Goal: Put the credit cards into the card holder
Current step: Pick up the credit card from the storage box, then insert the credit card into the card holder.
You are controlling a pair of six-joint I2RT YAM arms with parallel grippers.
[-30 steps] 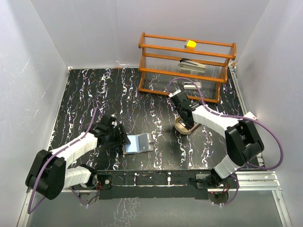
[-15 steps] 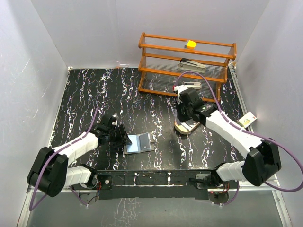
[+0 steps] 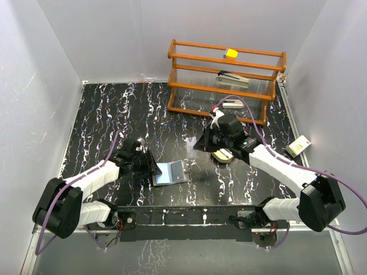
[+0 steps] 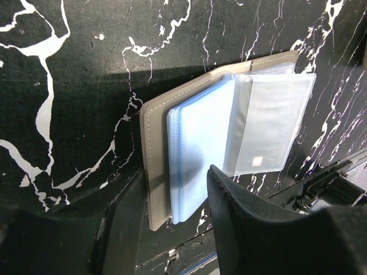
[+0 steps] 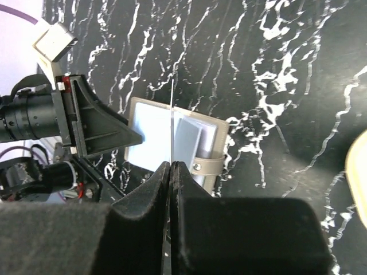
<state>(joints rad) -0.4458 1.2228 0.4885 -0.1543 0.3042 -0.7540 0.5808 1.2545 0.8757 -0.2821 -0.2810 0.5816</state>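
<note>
The card holder (image 3: 172, 173) lies open on the tabletop (image 3: 103, 114), close to the near edge and left of centre, with its clear sleeves (image 4: 200, 137) facing up. The left hand (image 3: 151, 164) has its fingers apart, straddling the holder's left cover; 1 finger (image 4: 241, 217) overlaps the pale blue sleeves. The right hand (image 5: 171, 165) has its fingers together, clamped on 1 credit card (image 5: 172, 109) seen edge-on. It is raised above the tabletop between the holder and the oval tray (image 3: 222, 154), with the card clear of the holder.
</note>
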